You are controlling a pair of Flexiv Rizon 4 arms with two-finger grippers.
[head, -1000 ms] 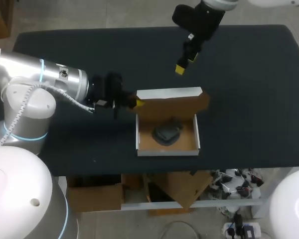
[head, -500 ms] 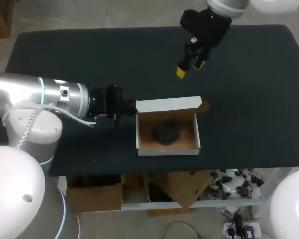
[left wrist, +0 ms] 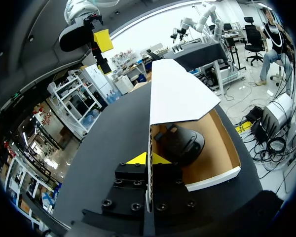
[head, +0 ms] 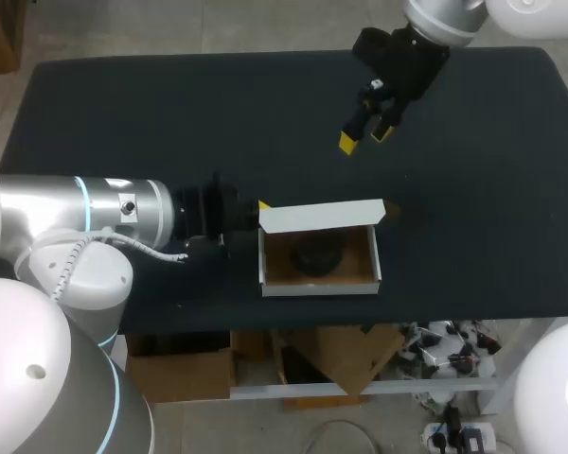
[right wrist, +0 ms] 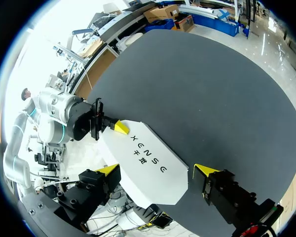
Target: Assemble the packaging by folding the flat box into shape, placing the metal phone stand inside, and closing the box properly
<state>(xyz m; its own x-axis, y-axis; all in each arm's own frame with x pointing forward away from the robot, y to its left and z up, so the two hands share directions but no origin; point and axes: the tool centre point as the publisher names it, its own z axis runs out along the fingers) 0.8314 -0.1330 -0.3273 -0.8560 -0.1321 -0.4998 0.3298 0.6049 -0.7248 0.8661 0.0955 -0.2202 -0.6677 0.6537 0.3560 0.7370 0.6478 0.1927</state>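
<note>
left tool [left wrist: 148,159] clamped on the lid edge of the box [head: 319,217], phone stand [head: 314,255] sat inside, right tool [head: 365,136] hung wide open above the desk [head: 123,113]

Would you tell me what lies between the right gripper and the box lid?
Nothing: in the head view only bare dark table shows between the right gripper and the box lid.

Pretty much the biggest non-task thing here is the desk [head: 161,104]. It's a wide one with a dark, nearly black matte top, maybe a cloth or mat. It runs across most of the head view, and its corners look slightly rounded.
</note>
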